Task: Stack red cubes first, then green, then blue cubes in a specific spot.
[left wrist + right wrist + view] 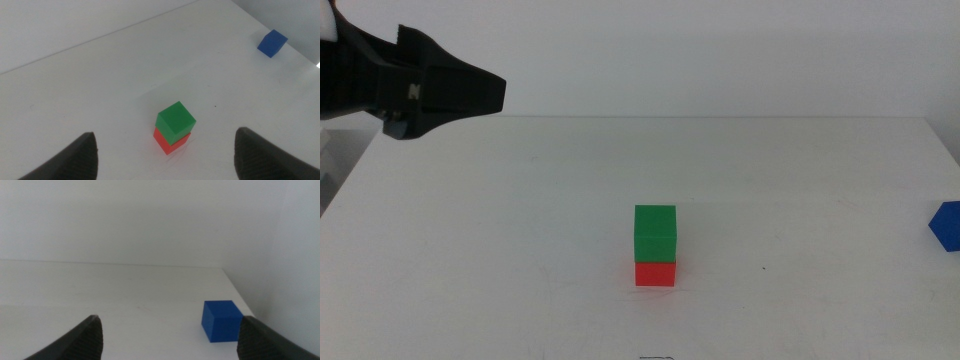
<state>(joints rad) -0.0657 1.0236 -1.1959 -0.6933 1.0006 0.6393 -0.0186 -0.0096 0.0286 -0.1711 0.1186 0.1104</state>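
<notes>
Red cube [656,273] mostly hidden beneath green [655,233]; blue cube [947,224] cut off at bench [520,250] edge. Left pincer [490,93] released, empty; right pincer [167,335] likewise.

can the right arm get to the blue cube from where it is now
Probably yes. The right gripper has its jaws open, and the blue cube sits alone on the white table just ahead, with nothing between them.

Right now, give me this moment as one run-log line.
stack: green cube on red cube | blue cube apart, table edge | left gripper open, raised | right gripper open, facing blue
</notes>
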